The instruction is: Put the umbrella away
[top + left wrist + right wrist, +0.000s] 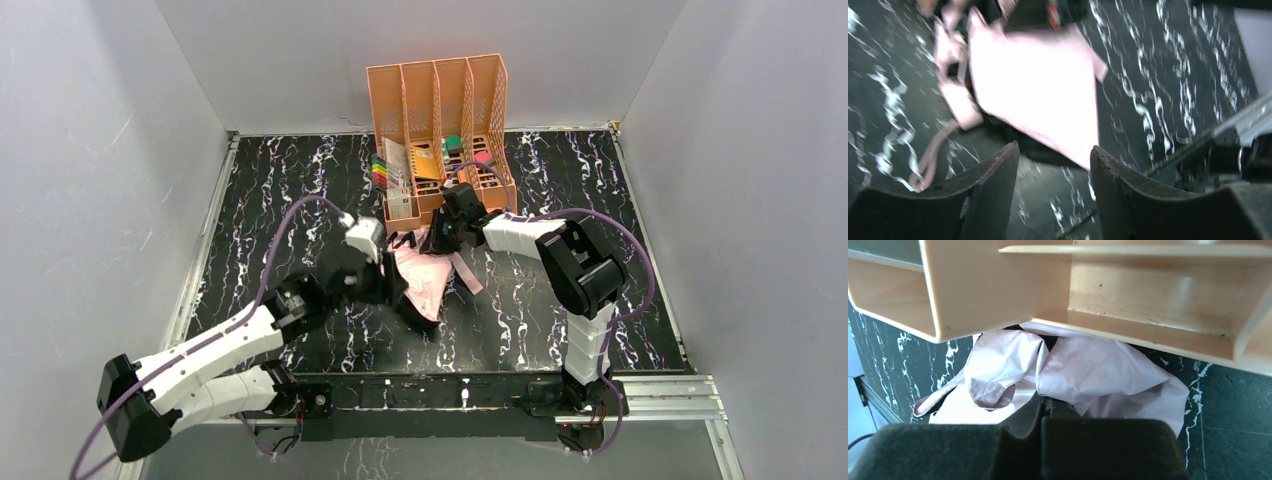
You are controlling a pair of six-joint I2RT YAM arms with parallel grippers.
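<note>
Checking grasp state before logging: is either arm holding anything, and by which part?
Right fingers look shut on the pink fabric of the umbrella, at its end by the organiser. Left fingers stand open, holding nothing.

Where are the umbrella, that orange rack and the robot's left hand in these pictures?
umbrella (428,280), top view, on its pale pink fabric.
orange rack (437,100), top view, on an upright divider.
left hand (1054,155), left wrist view, midway between its fingertips.

From above and behind the arm bases, looks down on the whole table (280,200). From the left wrist, peers close past its fingers (988,200); from the right, low and near, faces the organiser (973,290). Shows the umbrella (425,280) in all three.
</note>
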